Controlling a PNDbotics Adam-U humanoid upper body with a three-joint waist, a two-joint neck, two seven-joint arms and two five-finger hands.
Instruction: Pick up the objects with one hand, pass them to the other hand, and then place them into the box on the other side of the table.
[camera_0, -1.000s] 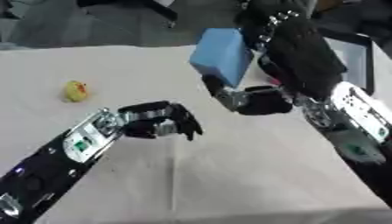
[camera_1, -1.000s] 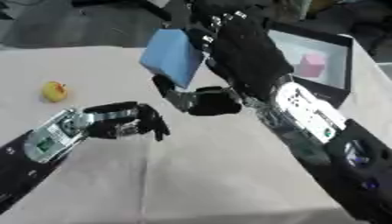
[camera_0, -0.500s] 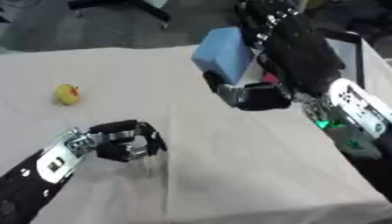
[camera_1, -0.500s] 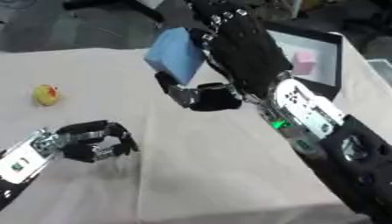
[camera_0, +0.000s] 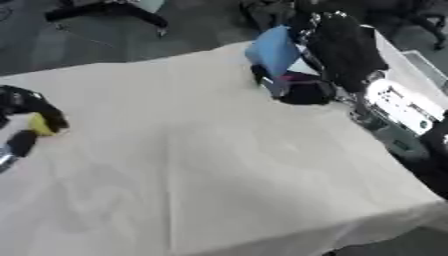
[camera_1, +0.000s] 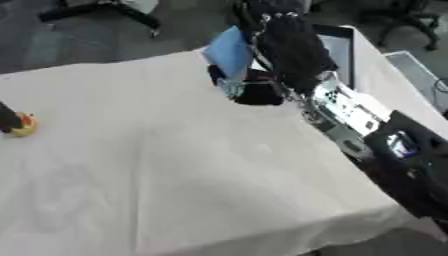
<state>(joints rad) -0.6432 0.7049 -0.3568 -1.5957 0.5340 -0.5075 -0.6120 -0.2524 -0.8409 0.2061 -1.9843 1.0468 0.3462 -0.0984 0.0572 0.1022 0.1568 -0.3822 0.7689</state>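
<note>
The right hand (camera_0: 337, 50) is holding a light blue block (camera_0: 273, 49) aloft by the table's far right edge, fingers curled round it. The left eye view is showing the left hand (camera_0: 26, 107), fingers curled above a small yellow object (camera_0: 39, 125); the right eye view is catching only a fingertip there, plus the dark box (camera_1: 337, 42) behind the right arm

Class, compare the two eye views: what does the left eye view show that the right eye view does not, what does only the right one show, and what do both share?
Only the left eye view shows most of the left robot hand, passing above the yellow toy at the table's left edge. Only the right eye view shows more of the box behind the right arm; there just a dark fingertip overlaps the toy in view, well above it. Both show the right robot hand holding the blue block up near the box, above the white cloth.
</note>
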